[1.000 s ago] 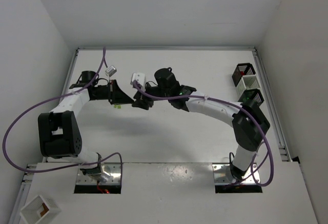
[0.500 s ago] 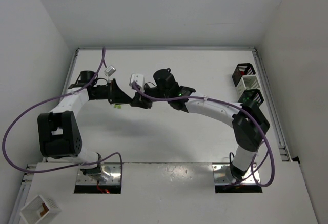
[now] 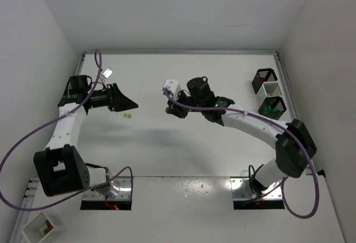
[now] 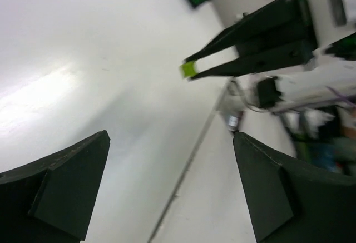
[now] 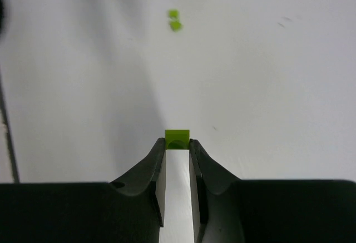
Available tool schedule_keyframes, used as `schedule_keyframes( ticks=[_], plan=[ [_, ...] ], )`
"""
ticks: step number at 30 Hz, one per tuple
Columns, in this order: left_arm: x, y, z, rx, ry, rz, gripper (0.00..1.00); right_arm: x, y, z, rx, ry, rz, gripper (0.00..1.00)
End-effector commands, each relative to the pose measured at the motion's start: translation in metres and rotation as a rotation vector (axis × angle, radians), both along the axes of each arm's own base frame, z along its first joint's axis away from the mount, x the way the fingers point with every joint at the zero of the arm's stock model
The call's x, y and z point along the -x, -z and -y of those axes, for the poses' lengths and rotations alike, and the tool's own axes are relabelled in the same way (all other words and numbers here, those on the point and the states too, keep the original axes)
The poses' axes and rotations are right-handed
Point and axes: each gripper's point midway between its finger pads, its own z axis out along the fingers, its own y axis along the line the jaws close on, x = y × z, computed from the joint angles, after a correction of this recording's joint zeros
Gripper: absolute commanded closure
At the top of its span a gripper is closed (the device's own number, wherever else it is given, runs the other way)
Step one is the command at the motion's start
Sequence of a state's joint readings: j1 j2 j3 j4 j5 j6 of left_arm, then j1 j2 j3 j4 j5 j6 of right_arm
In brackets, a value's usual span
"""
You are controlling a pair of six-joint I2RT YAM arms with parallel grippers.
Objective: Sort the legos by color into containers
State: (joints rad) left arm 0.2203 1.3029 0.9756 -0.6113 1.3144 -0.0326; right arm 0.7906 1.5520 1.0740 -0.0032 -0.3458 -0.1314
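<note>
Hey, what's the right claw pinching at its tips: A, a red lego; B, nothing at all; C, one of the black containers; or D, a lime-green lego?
D: in the right wrist view the right claw is closed on a lime-green lego, which sits between its two fingertips above the white table.

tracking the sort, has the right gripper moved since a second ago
Yes. The right gripper, shut on a lime brick, has moved rightward, away from the two loose bricks and toward the black bins.
</note>
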Motion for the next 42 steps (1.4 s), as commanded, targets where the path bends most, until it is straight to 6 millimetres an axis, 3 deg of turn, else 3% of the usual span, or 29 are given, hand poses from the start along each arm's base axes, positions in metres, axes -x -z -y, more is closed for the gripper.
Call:
schedule_keyframes(
  ticks=[1, 3, 4, 5, 6, 7, 10, 11, 14, 15, 17, 19, 20, 21, 24, 27, 29, 30, 31, 35, 37, 39, 42],
  plan=[
    [-0.026, -0.012, -0.021, -0.222, -0.203, 0.156, 0.01, -0.037, -0.002, 0.061, 0.092, 0.24, -0.014, 1.0],
    [-0.049, -0.024, -0.036, -0.387, -0.357, 0.232, 0.01, -0.044, 0.008, 0.089, 0.148, 0.311, -0.085, 1.0],
    [-0.056, -0.029, -0.038, -0.439, -0.399, 0.253, 0.01, -0.057, 0.007, 0.109, 0.147, 0.377, -0.108, 1.0],
    [-0.062, -0.047, -0.028, -0.467, -0.405, 0.309, 0.01, -0.06, 0.0, 0.123, 0.148, 0.408, -0.114, 1.0],
    [-0.072, -0.049, -0.038, -0.535, -0.481, 0.31, 0.01, -0.064, -0.001, 0.134, 0.155, 0.441, -0.118, 1.0],
    [-0.076, -0.067, -0.027, -0.547, -0.478, 0.352, 0.01, -0.071, -0.004, 0.155, 0.162, 0.494, -0.134, 1.0],
    [-0.093, -0.06, -0.029, -0.696, -0.519, 0.327, 0.01, -0.082, -0.012, 0.194, 0.176, 0.601, -0.145, 1.0],
    [-0.095, -0.061, -0.018, -0.721, -0.508, 0.332, 0.01, -0.087, -0.01, 0.22, 0.201, 0.651, -0.159, 1.0],
    [-0.107, -0.067, -0.024, -0.836, -0.593, 0.363, 0.01, -0.096, -0.019, 0.277, 0.223, 0.779, -0.16, 1.0],
    [-0.106, -0.071, -0.016, -0.87, -0.588, 0.4, 0.01, -0.092, -0.021, 0.289, 0.223, 0.805, -0.18, 1.0],
    [-0.109, -0.072, -0.023, -0.955, -0.642, 0.421, 0.01, -0.092, -0.024, 0.317, 0.248, 0.847, -0.174, 1.0],
    [-0.107, -0.079, -0.013, -0.977, -0.666, 0.455, 0.01, -0.087, -0.022, 0.35, 0.268, 0.911, -0.204, 1.0],
    [-0.106, -0.073, -0.006, -0.989, -0.628, 0.455, 0.01, -0.084, -0.02, 0.362, 0.286, 0.926, -0.21, 1.0],
    [-0.102, -0.081, 0.003, -0.961, -0.596, 0.467, 0.01, -0.081, -0.018, 0.386, 0.297, 0.981, -0.238, 1.0],
    [-0.091, -0.073, 0.025, -0.877, -0.483, 0.451, 0.01, -0.074, -0.018, 0.416, 0.278, 1.003, -0.284, 1.0],
    [-0.095, -0.059, 0.018, -0.888, -0.485, 0.396, 0.01, -0.065, -0.015, 0.422, 0.246, 0.953, -0.378, 1.0],
    [-0.1, -0.055, 0.013, -0.879, -0.482, 0.344, 0.01, -0.059, -0.013, 0.414, 0.201, 0.874, -0.482, 1.0],
    [-0.099, -0.055, 0.016, -0.87, -0.471, 0.345, 0.01, -0.062, -0.021, 0.417, 0.193, 0.836, -0.472, 1.0],
    [-0.101, -0.055, 0.014, -0.867, -0.468, 0.334, 0.01, -0.048, -0.019, 0.406, 0.183, 0.776, -0.552, 1.0],
    [-0.097, -0.054, 0.018, -0.836, -0.436, 0.332, 0.01, -0.045, -0.018, 0.392, 0.097, 0.634, -0.673, 1.0],
    [-0.098, -0.058, 0.016, -0.819, -0.445, 0.346, 0.01, -0.053, -0.013, 0.399, 0.08, 0.66, -0.715, 1.0],
    [-0.105, -0.061, -0.001, -0.817, -0.569, 0.304, 0.01, -0.07, -0.011, 0.413, 0.085, 0.719, -0.668, 1.0],
    [-0.106, -0.057, -0.009, -0.813, -0.586, 0.281, 0.01, -0.094, -0.008, 0.44, 0.106, 0.874, -0.572, 1.0]
  ],
)
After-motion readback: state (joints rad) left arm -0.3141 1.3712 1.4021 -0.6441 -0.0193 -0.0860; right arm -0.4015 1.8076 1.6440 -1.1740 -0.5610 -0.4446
